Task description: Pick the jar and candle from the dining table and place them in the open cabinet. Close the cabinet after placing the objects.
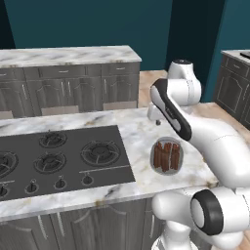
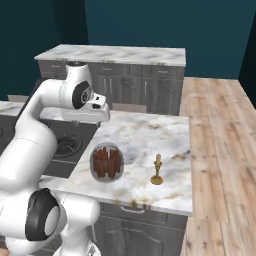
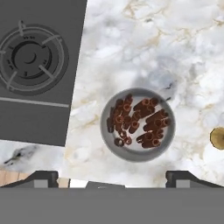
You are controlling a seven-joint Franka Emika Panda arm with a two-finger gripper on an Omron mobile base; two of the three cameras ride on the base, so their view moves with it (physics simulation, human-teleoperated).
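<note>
Jar betw. cooktop & candle

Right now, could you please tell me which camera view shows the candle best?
The right base view: the candle stands whole and unblocked on the dining table, right of the jar. The hand view catches just its brass base at the right edge. In the left base view the arm covers that spot.
</note>
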